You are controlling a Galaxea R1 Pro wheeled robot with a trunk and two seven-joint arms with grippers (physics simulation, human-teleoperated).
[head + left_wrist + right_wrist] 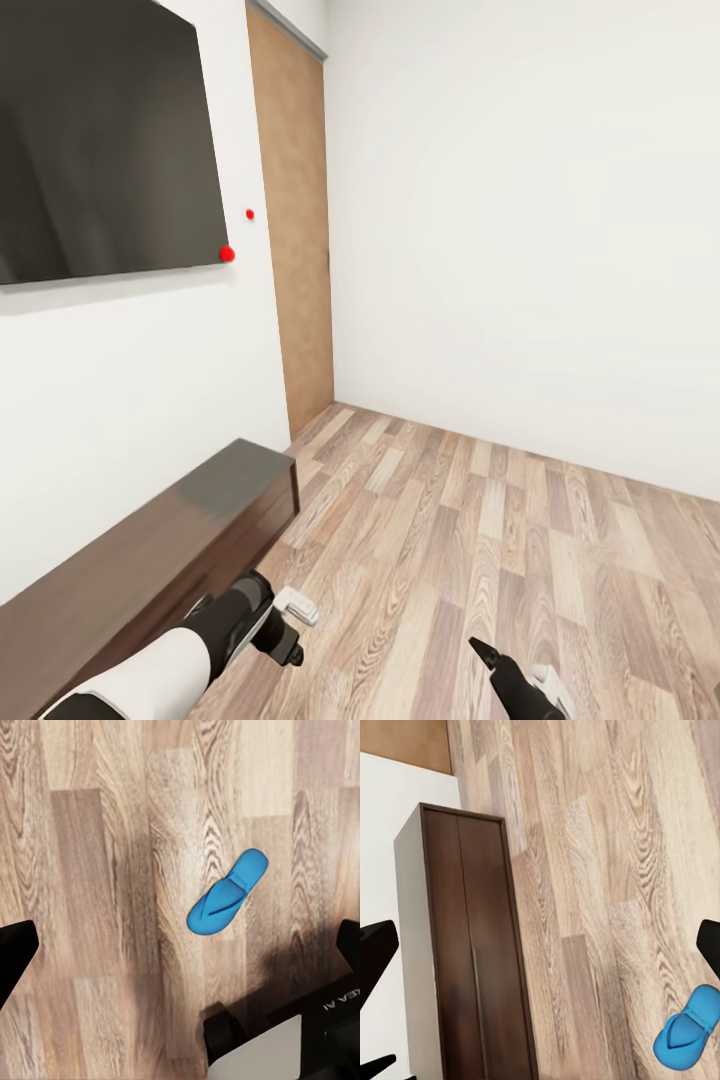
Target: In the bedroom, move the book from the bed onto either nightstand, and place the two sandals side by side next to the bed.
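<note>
Both grippers are standing wide apart and are holding nothing. In the left wrist view, the left gripper [180, 945] is showing its two black fingertips [15, 952] at the opposite edges of the picture, with bare wood-plank floor [90, 855] between them. One bright-blue sandal [227, 891] is lying flat on this floor, sole down and strap up, between the two fingers but well below them, not touching them. Part of the robot's own dark and white body [285, 1042] is appearing near the sandal in this view.

In the right wrist view, the right gripper [540, 952] is also spread open, its black fingertips [375, 952] at the two sides of the frame and empty. Under it a long low dark-brown bench [472, 945] is standing against the white wall [397, 802], and the floor is lying beside it. A blue sandal [690, 1027] is visible at the corner of this picture, on the floor and well apart from the bench; I cannot tell if it is the same one.

In the head view, both arms are hanging low: the left arm [200, 650] is near the end of the bench [150, 560], and the right one [515, 680] is over the floor. A dark screen [100, 140] is hanging on the wall above the bench, and a wooden door [295, 220] is standing in the corner.
</note>
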